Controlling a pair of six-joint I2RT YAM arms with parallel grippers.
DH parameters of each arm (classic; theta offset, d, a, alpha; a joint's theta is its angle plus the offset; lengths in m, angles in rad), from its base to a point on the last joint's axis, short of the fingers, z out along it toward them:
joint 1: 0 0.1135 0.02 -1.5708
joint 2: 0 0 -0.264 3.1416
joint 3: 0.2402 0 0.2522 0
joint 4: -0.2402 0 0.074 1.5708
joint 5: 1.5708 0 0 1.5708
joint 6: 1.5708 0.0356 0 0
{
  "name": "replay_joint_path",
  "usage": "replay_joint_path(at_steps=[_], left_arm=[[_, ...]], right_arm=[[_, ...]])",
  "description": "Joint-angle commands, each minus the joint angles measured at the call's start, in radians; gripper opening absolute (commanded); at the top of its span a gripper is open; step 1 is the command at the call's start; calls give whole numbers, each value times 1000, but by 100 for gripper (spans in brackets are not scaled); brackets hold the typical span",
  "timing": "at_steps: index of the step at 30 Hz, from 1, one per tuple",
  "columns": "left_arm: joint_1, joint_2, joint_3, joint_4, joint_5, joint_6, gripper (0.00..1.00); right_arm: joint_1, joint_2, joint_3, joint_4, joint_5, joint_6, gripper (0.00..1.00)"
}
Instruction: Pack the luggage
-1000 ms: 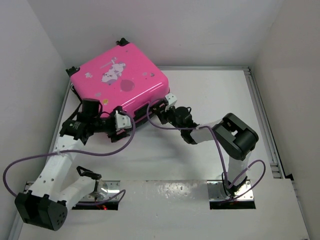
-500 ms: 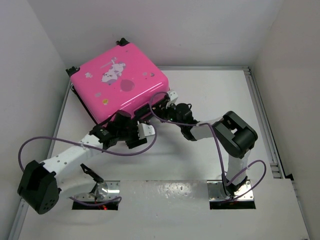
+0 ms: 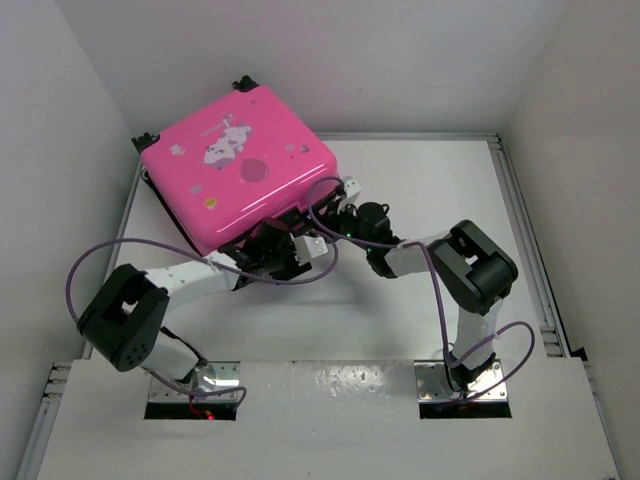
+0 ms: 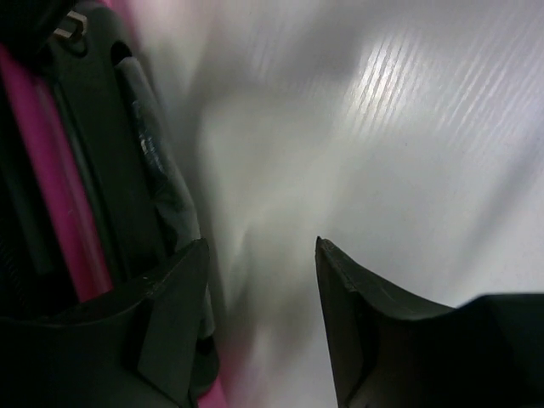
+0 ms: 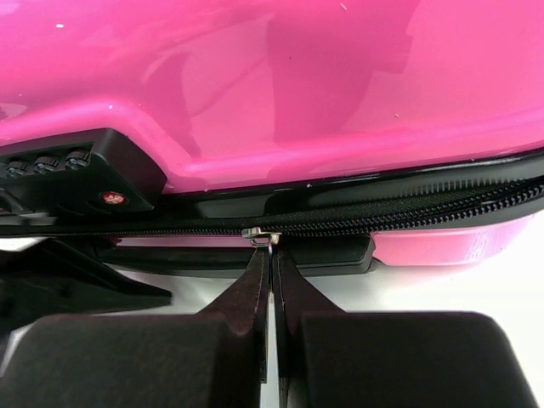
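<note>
**tobi:** Standing here watching this thing pack. The pink suitcase (image 3: 235, 165) is in the upper left of the overhead view, lid down, tucked toward the back corner of the table (image 3: 430, 190). What's in it?

**renn:** No clue, honestly. The shell is closed, so nothing inside shows. I also can't tell how much of the zipper (image 5: 408, 212) is actually done up.

**tobi:** The right gripper (image 5: 270, 255) is at the near edge of the case, lower middle of its wrist view. Its fingers are pressed flat together, and it looks like they're pinching the little silver zipper pull (image 5: 259, 233), just right of the combination lock (image 5: 51, 161).

**renn:** And the left gripper (image 4: 262, 255)?

**tobi:** Jaws partway apart with only bare table between them, holding nothing. The case's pink rim is just beside its left finger.

**renn:** That's my worry then. If the right arm drags the pull along, I'd guess the whole case slides or swivels, because nothing is bracing it.

**tobi:** Same. That pinch is also right at the fingertips on a tiny tab. Any pull at an angle to the track and it probably slips out, or the slider jams at the corner.

**renn:** Plus both wrists are crowded at that one edge in the middle of the overhead view. They could bump each other if either swings sideways.
</note>
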Motion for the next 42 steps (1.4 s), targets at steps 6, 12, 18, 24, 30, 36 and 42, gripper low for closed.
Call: replay_joint_path(at_steps=[6, 12, 18, 24, 30, 36, 42], left_arm=[[50, 171, 113, 87, -123, -31, 54], [88, 148, 84, 50, -114, -2, 18], [168, 18, 7, -81, -56, 73, 0], [240, -231, -114, -182, -26, 237, 0], [356, -341, -175, -279, 4, 368, 0], [442, -279, -142, -289, 4, 379, 0], [495, -174, -97, -228, -46, 341, 0]], right_arm=[[-39, -6, 3, 25, -5, 17, 0], [-62, 1, 7, 13, -7, -15, 0], [-103, -15, 6, -13, 25, -64, 0], [-151, -44, -17, -56, 42, -102, 0], [-201, -68, -36, -87, 8, -139, 0], [-266, -3, 39, -119, 60, -184, 0], [-329, 73, 188, -141, 99, -225, 0]])
